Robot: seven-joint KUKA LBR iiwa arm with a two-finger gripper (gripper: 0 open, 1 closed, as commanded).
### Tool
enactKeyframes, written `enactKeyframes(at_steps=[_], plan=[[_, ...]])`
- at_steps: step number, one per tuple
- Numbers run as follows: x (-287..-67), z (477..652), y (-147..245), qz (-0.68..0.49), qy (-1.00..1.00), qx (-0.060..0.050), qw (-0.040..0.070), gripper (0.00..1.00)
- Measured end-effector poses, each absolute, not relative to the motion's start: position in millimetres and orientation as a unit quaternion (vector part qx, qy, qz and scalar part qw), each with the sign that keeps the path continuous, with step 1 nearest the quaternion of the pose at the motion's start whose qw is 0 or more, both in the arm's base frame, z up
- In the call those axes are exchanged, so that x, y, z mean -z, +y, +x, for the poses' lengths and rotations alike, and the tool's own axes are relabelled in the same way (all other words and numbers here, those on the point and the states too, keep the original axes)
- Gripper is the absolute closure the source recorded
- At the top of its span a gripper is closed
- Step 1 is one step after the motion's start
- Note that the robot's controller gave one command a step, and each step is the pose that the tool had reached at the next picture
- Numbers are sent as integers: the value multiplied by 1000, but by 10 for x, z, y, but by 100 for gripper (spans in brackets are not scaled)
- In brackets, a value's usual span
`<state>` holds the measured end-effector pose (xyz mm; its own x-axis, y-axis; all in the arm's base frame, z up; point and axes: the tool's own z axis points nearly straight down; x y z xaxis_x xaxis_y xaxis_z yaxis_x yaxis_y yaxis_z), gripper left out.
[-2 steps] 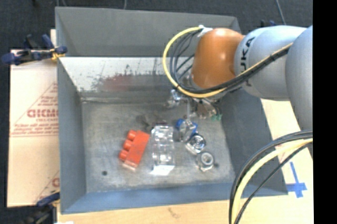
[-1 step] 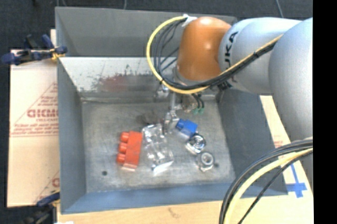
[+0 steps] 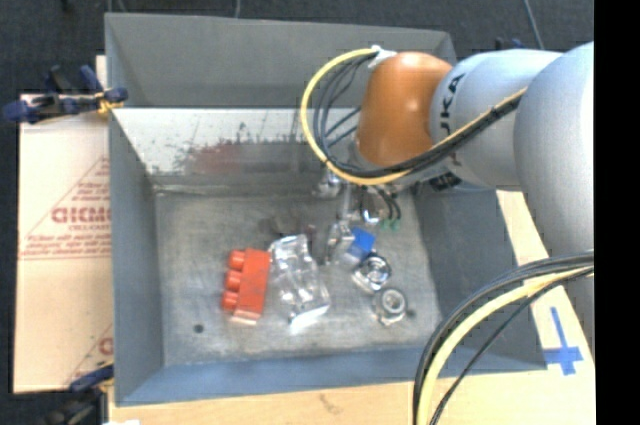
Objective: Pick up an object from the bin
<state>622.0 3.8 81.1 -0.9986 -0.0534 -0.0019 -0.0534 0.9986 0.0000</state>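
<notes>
My pincer [image 3: 345,225] is down low near the floor of the grey metal bin [image 3: 180,213]. It hangs under the smooth orange cover [image 3: 400,108] at the wrist, and yellow and black cables [image 3: 318,118] loop round that cover. I cannot tell from here whether the pincer is open or closed; its tip reads as a dark tangle of metal against the scuffed floor.

Nearest to it is a small blue piece [image 3: 362,241], blocky and matt. It lies just beside the pincer, on the side toward the arm and a touch nearer the front wall. Whether the two touch I cannot tell.

Beyond the blue piece, farther toward the front wall, lies a shiny ring-shaped thing [image 3: 372,273], glassy or metallic. Past that is a second ring [image 3: 390,305] of the same kind, near the first.

On the pincer's other side, away from the arm and forward, lies a crumpled clear plastic piece [image 3: 298,281], glinting, with hard angular edges. Right against its far side is a red block [image 3: 247,283] of studded plastic, oblong, well apart from the pincer. The bin's floor is dull speckled metal, and its back wall is streaked with dark marks.
</notes>
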Motion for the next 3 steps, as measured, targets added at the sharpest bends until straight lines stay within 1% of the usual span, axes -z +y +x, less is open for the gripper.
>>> enactKeyframes(at_steps=[1, 2, 3], plan=[[-768, 5756, 1190, -164, 986, 3, 9, 0], [-773, 5750, 1201, -162, 987, 0, 8, 100], [-2646, 5786, 1027, -268, 963, 1, 7, 100]])
